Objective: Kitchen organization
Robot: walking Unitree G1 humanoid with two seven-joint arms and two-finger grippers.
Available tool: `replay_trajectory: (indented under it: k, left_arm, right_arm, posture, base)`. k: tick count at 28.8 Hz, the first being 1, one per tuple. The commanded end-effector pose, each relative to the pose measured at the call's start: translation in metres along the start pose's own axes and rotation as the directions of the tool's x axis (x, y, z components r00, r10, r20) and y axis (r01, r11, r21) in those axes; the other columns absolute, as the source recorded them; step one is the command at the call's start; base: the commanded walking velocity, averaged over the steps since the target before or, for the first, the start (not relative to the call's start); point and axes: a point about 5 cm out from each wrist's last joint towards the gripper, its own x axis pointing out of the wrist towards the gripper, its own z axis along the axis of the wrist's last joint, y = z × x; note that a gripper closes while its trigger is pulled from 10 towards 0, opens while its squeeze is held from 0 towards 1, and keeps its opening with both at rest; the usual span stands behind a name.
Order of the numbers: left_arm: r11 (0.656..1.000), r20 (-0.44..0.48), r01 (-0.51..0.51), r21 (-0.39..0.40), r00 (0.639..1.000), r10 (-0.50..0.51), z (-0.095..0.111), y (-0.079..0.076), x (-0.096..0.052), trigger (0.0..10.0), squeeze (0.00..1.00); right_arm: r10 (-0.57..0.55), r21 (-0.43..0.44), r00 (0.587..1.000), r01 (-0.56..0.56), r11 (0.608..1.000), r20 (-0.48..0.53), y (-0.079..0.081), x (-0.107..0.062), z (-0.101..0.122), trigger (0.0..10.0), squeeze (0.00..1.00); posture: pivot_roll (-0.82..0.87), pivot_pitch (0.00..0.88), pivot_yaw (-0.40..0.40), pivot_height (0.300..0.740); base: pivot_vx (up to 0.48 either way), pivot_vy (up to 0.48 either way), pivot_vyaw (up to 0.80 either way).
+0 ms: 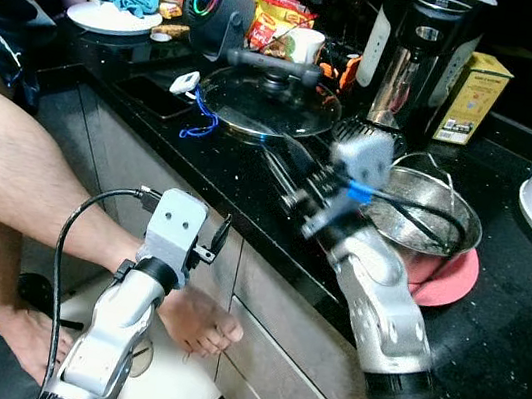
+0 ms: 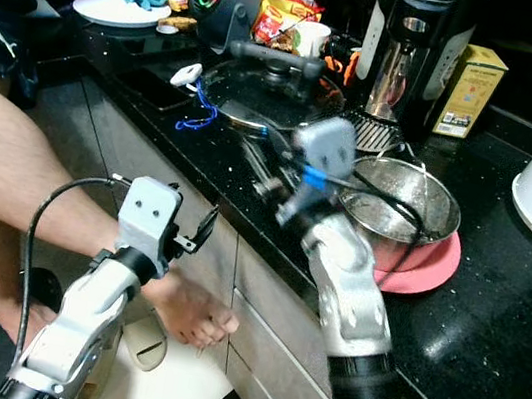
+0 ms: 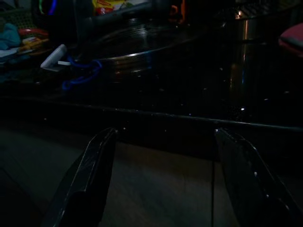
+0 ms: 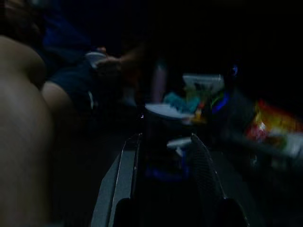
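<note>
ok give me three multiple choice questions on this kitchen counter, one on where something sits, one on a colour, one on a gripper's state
1. Where does the metal bowl sit?
A. on a pink plate
B. inside the green basket
C. on the floor

2. What colour is the box beside the steel jug?
A. blue
B. yellow
C. white

3. How are the left gripper's fingers set?
A. shut on a cloth
B. shut on a spoon
C. open, holding nothing

Answers:
1. A, the pink plate shows under the bowl's rim on the black counter.
2. B, the box by the jug is yellow with print on its side.
3. C, the left wrist view shows the two fingers spread wide with nothing between them, below the counter's edge.
</note>
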Motion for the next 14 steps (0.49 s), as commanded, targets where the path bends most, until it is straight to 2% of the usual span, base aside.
replay_trajectory:
  k: [1, 2, 5, 6, 7, 10, 12, 13, 14]
  left_arm:
    - [1.0, -0.011, 0.004, -0.01, 1.0, -0.004, -0.002, -0.001, -0.001, 10.0, 0.0]
    - [1.0, -0.011, 0.004, -0.01, 1.0, -0.004, -0.001, -0.002, -0.001, 10.0, 0.0]
    - [1.0, -0.01, 0.004, -0.009, 1.0, -0.004, -0.001, -0.002, -0.001, 10.0, 0.0]
    - [1.0, -0.011, 0.004, -0.01, 1.0, -0.005, -0.001, -0.002, -0.001, 10.0, 0.0]
    - [1.0, -0.011, 0.005, -0.011, 1.0, -0.005, -0.001, -0.002, -0.001, 10.0, 0.0]
    - [1.0, -0.011, 0.007, -0.012, 1.0, -0.007, -0.001, -0.003, -0.002, 10.0, 0.0]
    - [1.0, -0.011, 0.008, -0.013, 1.0, -0.008, 0.0, -0.003, -0.002, 10.0, 0.0]
    - [1.0, -0.011, 0.009, -0.013, 1.0, -0.01, 0.0, -0.003, -0.002, 10.0, 0.0]
    - [1.0, -0.011, 0.01, -0.014, 1.0, -0.01, 0.0, -0.003, -0.002, 10.0, 0.0]
  right_arm:
    - [0.011, -0.063, 1.0, -0.01, 0.998, 0.017, 0.004, 0.01, 0.01, 10.0, 0.0]
    - [-0.002, -0.133, 0.999, 0.007, 0.991, 0.039, 0.0, 0.018, 0.023, 10.0, 0.0]
    - [-0.029, -0.22, 0.999, 0.034, 0.975, 0.027, -0.006, 0.02, 0.03, 10.0, 0.0]
    - [-0.022, -0.317, 1.0, 0.021, 0.948, 0.0, -0.008, 0.021, 0.032, 10.0, 0.91]
    - [-0.016, -0.421, 0.999, 0.0, 0.907, -0.033, -0.01, 0.022, 0.036, 10.0, 1.0]
    - [-0.019, -0.454, 0.997, -0.014, 0.891, -0.069, -0.011, 0.023, 0.037, 10.0, 1.0]
    - [-0.009, -0.483, 0.985, -0.077, 0.872, -0.173, -0.008, 0.025, 0.033, 10.0, 1.0]
    - [-0.022, -0.456, 0.972, -0.089, 0.886, -0.233, -0.008, 0.025, 0.03, 10.0, 0.0]
    - [-0.033, -0.422, 0.955, -0.099, 0.901, -0.295, -0.007, 0.025, 0.025, 10.0, 0.0]
  posture:
    - [-0.04, 0.0, -0.032, 0.74]
    - [-0.03, 0.0, -0.034, 0.74]
    - [-0.03, 0.0, -0.035, 0.74]
    - [-0.03, 0.0, -0.035, 0.74]
    - [-0.04, 0.0, -0.032, 0.74]
    - [-0.04, 0.0, -0.033, 0.74]
    - [-0.04, 0.0, -0.033, 0.74]
    - [-0.04, 0.0, -0.034, 0.74]
    - [-0.04, 0.0, -0.034, 0.74]
  base:
    - [0.0, 0.0, 0.0]
    - [0.0, 0.0, 0.0]
    - [0.0, 0.0, 0.0]
    - [0.0, 0.0, 0.0]
    - [0.0, 0.0, 0.0]
    - [0.0, 0.0, 0.0]
    - [0.0, 0.0, 0.0]
    - [0.0, 0.0, 0.0]
    - [0.0, 0.0, 0.0]
